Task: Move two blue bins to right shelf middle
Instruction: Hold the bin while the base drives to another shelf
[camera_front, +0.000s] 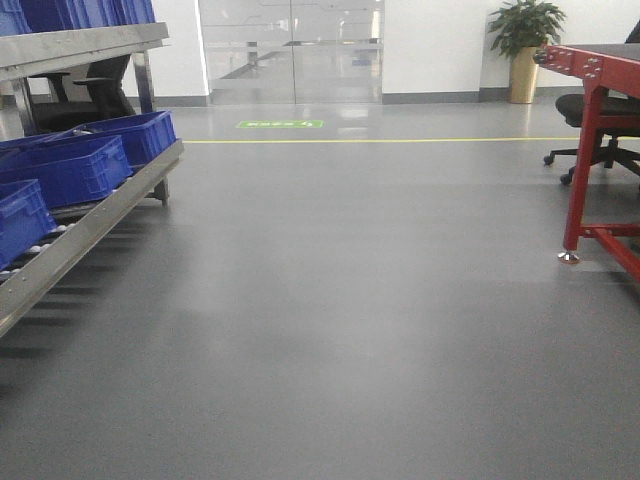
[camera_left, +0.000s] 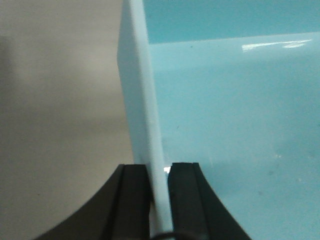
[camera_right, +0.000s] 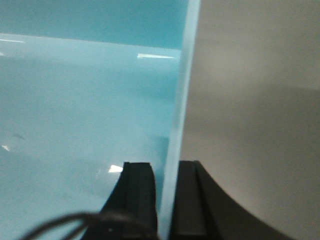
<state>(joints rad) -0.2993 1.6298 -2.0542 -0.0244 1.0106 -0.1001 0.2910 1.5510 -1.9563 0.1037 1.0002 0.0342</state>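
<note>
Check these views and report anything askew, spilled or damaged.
Nothing stands out. The left gripper and right gripper each have their jaws closed squarely on a side wall of the pale blue bin, which looks undamaged. The dark blue crates sit in line on the rack, and the floor shows no spill.

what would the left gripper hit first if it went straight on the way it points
The left gripper has the blue bin wall between its jaws, so it would ride further onto that wall; the inside jaw likely meets the bin's inner surface, though depth is unclear.
</note>
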